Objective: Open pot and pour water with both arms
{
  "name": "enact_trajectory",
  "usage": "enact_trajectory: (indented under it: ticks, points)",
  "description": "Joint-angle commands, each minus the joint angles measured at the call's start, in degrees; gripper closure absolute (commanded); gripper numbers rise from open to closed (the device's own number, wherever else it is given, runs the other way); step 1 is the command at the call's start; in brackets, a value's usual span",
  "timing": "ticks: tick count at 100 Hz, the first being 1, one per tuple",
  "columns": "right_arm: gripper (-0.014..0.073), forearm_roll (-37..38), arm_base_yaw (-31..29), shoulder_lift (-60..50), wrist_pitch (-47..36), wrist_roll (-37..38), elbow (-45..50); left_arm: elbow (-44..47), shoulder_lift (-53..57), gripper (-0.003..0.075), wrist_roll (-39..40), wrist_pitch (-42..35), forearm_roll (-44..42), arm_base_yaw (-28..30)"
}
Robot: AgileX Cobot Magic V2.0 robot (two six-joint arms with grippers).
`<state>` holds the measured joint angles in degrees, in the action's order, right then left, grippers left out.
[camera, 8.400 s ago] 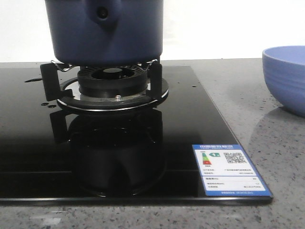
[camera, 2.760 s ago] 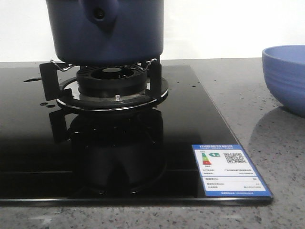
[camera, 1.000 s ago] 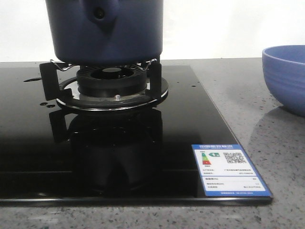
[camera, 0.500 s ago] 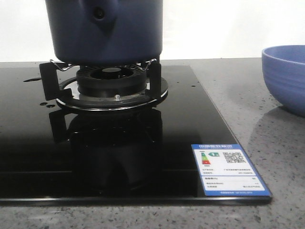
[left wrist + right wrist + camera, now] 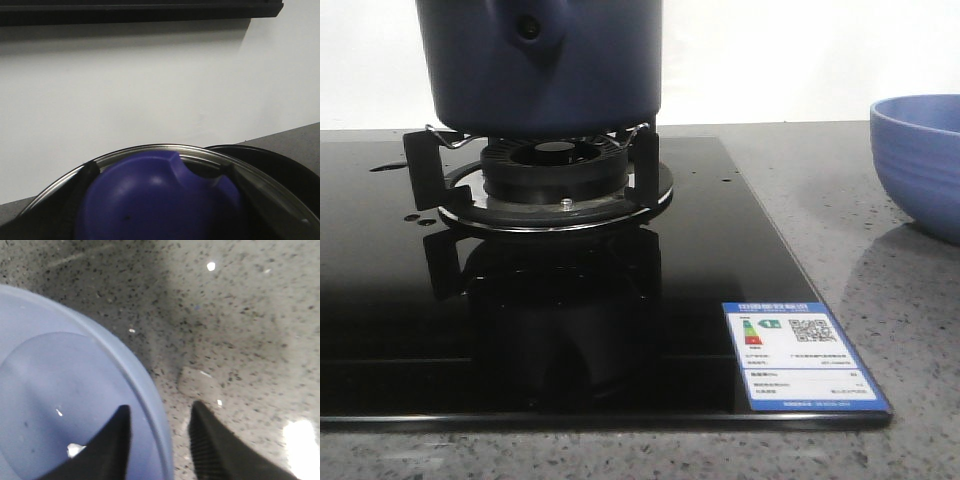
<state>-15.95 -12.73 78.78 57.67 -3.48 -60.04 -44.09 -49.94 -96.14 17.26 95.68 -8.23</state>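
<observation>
The dark navy pot [image 5: 570, 70] stands on the gas burner [image 5: 555, 175], its handle stub [image 5: 528, 28] facing me; its top is cut off. In the left wrist view a blue lid knob [image 5: 150, 200] sits inside a steel lid rim [image 5: 150, 149]. My left gripper [image 5: 159, 172] has a dark finger on each side of the knob and is shut on it. A periwinkle bowl [image 5: 920, 165] stands at the right. My right gripper [image 5: 159, 415] is open and straddles the bowl's rim [image 5: 150, 405], one finger inside and one outside. Neither gripper shows in the front view.
The burner sits on a black glass hob [image 5: 720, 250] with an energy label [image 5: 800, 355] at its near right corner. Speckled grey counter [image 5: 880, 280] surrounds the hob and the bowl. A white wall is behind, with a dark ledge [image 5: 140, 10] high up.
Since the earliest frame the pot's handle stub has shifted slightly to the left. Over the last second nothing has visibly moved.
</observation>
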Motion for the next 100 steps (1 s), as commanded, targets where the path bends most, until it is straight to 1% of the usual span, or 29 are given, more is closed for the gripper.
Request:
enact_trajectory:
  ticks: [1,9,15,27,38,47,61,77,100]
  points:
    - [0.0487,-3.2,-0.4,-0.8,-1.3,-2.2,-1.2,-2.0,1.0,0.0531,0.7,0.8,2.3,-0.4]
    - [0.0599,-5.7,-0.4,-0.6,-1.3,-3.7,-1.2,-2.0,1.0,0.0531,0.7,0.8,2.3,-0.4]
    - [0.0662,-7.4,-0.4,-0.6,-1.3,-4.9,-1.2,-2.0,1.0,0.0531,0.7,0.8,2.3,-0.4]
    - [0.0662,-11.0,-0.4,-0.6,-1.2,-7.4,-1.4,-2.0,1.0,0.0531,0.7,0.8,2.3,-0.4]
    - [0.0661,-11.6,-0.3,-0.6,0.1,-7.5,-3.1,-2.0,1.0,0.0531,0.7,0.8,2.3,-0.4]
    - [0.0654,-11.7,0.3,-0.6,1.8,-7.5,-6.2,-2.0,1.0,0.0531,0.7,0.8,2.3,-0.4]
    - [0.0652,-11.7,2.3,-0.6,4.6,-7.5,-13.3,-2.0,1.0,0.0531,0.7,0.8,2.3,-0.4]
    - [0.0652,-11.7,6.6,-0.4,6.5,-6.9,-22.8,-2.0,1.0,0.0531,0.7,0.8,2.3,-0.4]
    - [0.065,-11.5,13.3,4.7,10.3,-4.3,-39.0,-2.0,1.0,0.0531,0.7,0.8,2.3,-0.4]
